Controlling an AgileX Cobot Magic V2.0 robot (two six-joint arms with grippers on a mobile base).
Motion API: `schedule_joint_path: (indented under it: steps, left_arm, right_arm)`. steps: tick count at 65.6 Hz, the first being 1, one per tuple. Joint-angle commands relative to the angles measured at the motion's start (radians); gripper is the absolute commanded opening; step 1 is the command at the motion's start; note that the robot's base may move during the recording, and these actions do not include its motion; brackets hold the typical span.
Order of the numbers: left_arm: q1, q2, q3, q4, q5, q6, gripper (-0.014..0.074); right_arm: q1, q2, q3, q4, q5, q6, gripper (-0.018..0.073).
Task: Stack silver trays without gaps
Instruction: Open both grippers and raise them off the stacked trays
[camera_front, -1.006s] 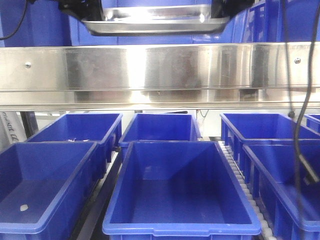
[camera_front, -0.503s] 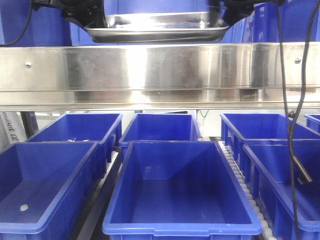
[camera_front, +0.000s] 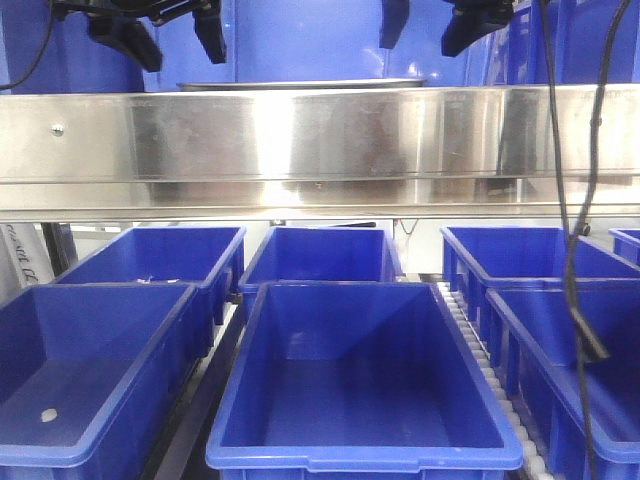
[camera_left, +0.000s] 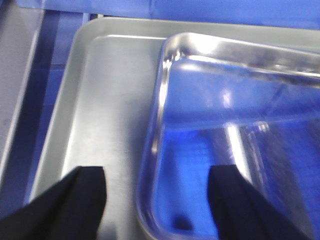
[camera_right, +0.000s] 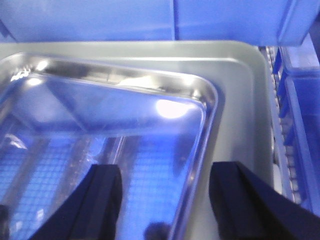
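Two silver trays lie one in the other on the shelf. The shiny upper tray rests in a duller, wider lower tray, offset toward its right side. From the front only a thin tray rim shows above the rail. My left gripper hangs open over the upper tray's left rim, touching nothing. My right gripper is open over the upper tray's right rim, with the lower tray showing beyond it. In the front view both the left gripper and the right gripper hover above the trays.
A long brushed-steel shelf rail hides most of the trays from the front. Several blue bins sit on the rollers below. More blue bins stand behind the trays. A black cable hangs at the right.
The upper tray, held up between both grippers earlier, has gone down behind the rail onto the lower tray. Both grippers have let go, opened and risen.
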Motion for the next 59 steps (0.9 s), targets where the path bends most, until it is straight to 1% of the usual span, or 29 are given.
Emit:
schedule_joint_path:
  steps: [1, 5, 6, 8, 11, 12, 21, 27, 33, 39, 41, 46, 51, 59]
  left_arm:
    - [0.003, -0.039, -0.008, 0.001, 0.009, -0.005, 0.0160]
    - [-0.001, -0.064, -0.008, 0.001, 0.011, -0.005, 0.0045]
    - [-0.001, -0.070, -0.008, 0.001, 0.011, -0.005, 0.0001]
    - [-0.001, -0.089, -0.008, 0.001, 0.011, -0.005, -0.0041]
    - [-0.005, -0.111, -0.008, -0.001, 0.011, -0.005, -0.0010]
    - [-0.005, -0.118, -0.008, -0.001, 0.011, -0.005, 0.0000]
    - [-0.025, -0.194, -0.008, -0.012, 0.015, -0.005, -0.0005]
    - [-0.058, -0.231, -0.006, -0.003, 0.014, -0.005, -0.0009]
    - [-0.096, -0.268, 0.013, 0.013, -0.008, -0.005, -0.0009]
    - [-0.130, -0.311, 0.065, 0.013, -0.102, -0.005, -0.0009]
    - [-0.139, -0.326, 0.086, 0.009, -0.149, -0.005, -0.0009]
    - [-0.152, -0.374, 0.157, -0.001, -0.236, -0.005, -0.0009]
    - [-0.159, -0.423, 0.227, -0.011, -0.292, -0.005, -0.0015]
    - [-0.168, -0.546, 0.420, -0.011, -0.399, -0.005, -0.0015]
  right_arm:
    - [-0.001, -0.036, -0.009, -0.016, 0.006, -0.006, 0.0192]
    - [-0.001, -0.058, -0.009, -0.016, 0.008, -0.006, 0.0106]
    - [-0.001, -0.069, -0.009, -0.016, 0.010, -0.006, 0.0074]
    - [-0.001, -0.083, -0.009, -0.016, 0.010, -0.006, 0.0031]
    - [-0.001, -0.106, -0.009, -0.016, 0.010, -0.006, -0.0026]
    - [-0.001, -0.113, -0.009, -0.016, 0.007, -0.006, -0.0029]
    - [-0.001, -0.190, -0.009, -0.008, -0.002, -0.006, -0.0016]
    - [-0.001, -0.237, -0.006, -0.008, -0.005, -0.006, -0.0016]
    - [-0.001, -0.307, 0.043, -0.008, -0.068, -0.013, -0.0017]
    - [-0.001, -0.380, 0.138, -0.008, -0.152, -0.021, -0.0017]
    - [-0.001, -0.411, 0.181, -0.008, -0.181, -0.021, -0.0017]
    - [-0.001, -0.479, 0.268, -0.008, -0.247, -0.021, -0.0017]
    - [-0.001, -0.544, 0.364, -0.008, -0.334, -0.022, -0.0017]
    - [0.001, -0.659, 0.501, -0.008, -0.406, -0.022, -0.0017]
